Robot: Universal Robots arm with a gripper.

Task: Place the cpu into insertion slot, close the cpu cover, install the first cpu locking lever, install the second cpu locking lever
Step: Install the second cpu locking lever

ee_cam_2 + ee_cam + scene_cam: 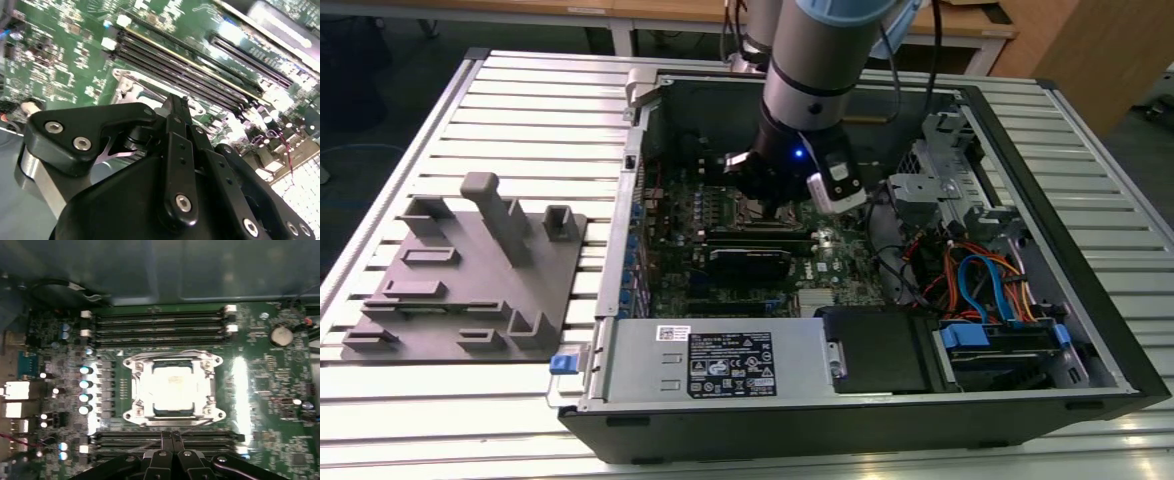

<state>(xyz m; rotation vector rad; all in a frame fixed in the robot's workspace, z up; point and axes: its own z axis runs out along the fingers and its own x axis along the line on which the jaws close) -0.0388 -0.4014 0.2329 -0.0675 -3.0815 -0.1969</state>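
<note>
- Exterior view: you have an open desktop computer case (1067,300) lying on its side on a slatted metal table (534,90). The arm (821,70) reaches down into the case, and its gripper (767,205) hangs over the green motherboard (707,215), above the socket area. You cannot judge the finger gap from here.
- Exterior view, surroundings: a grey parts fixture (467,270) sits on the table at the exterior view's left, well apart from the case. A labelled power supply (714,360) runs along the near edge of the case, with orange and blue cables (981,285) at the exterior view's right.
- First wrist view: you see the cpu (172,389) lying flat in the insertion slot (172,412), its pale metal top facing the camera. It is square, so no long axis shows; its edges run parallel to the memory slots (160,322) on both sides.
- First wrist view, cover: the cpu cover (134,390) lies down flat around the chip, framing it through its window. You cannot tell how the locking levers stand.
- First wrist view, tool: the gripper (172,437) has its two fingertips pressed together, holding nothing, just beside the socket's edge over the nearer memory bank.
- Second wrist view: the gripper (177,107) shows black linkages and fingers (174,112) drawn together to a point, nothing between them, close over the board beside a silver corner of the socket frame (125,82).
</note>
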